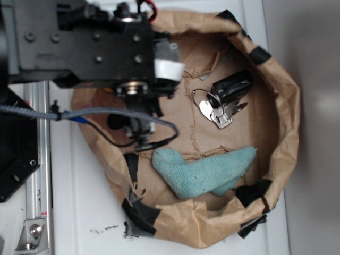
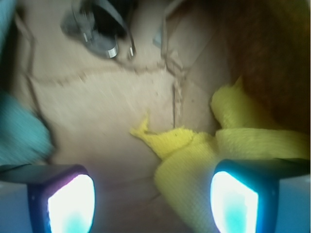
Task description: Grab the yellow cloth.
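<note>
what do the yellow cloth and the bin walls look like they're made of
Yellow cloth: likely terry fabric, matte, with a nubby looped surface and a ragged pointed corner. Bin walls: crumpled brown paper, creased and matte, patched with black tape along the rim.

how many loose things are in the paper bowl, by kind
Cloths: 2, a mustard-yellow terry cloth between the open tool fingers, seen only in the wrist view, and a teal fuzzy cloth
Key bunches: 1, silver keys on a ring with a black fob
Total: 3, in the brown paper-lined bowl
</note>
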Robot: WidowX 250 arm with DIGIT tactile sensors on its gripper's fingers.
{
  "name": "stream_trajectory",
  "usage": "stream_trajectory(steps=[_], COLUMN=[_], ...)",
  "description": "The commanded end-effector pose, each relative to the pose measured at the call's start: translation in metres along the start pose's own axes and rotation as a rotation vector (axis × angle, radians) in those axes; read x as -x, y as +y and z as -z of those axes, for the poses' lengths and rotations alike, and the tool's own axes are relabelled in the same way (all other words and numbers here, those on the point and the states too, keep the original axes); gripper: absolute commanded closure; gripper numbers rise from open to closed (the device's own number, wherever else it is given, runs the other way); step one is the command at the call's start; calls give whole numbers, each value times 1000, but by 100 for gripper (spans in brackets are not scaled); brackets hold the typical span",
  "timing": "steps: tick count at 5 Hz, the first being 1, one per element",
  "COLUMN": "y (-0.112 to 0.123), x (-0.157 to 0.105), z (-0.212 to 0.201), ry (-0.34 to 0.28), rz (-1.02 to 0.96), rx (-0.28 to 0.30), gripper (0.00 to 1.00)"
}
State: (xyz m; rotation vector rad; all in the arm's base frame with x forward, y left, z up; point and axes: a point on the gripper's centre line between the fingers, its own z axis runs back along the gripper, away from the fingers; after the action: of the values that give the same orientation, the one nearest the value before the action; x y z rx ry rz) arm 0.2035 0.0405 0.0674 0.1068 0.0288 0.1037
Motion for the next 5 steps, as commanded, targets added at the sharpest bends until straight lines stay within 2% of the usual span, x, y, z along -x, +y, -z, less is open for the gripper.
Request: stream_trajectory(steps=[1, 2, 5], y=[54, 54, 52], x=[-11, -15, -19], z=[37, 32, 15], ry=[15, -6, -46], rz=[6, -12, 16], rx=[-33, -38, -91], gripper=[0, 100, 100])
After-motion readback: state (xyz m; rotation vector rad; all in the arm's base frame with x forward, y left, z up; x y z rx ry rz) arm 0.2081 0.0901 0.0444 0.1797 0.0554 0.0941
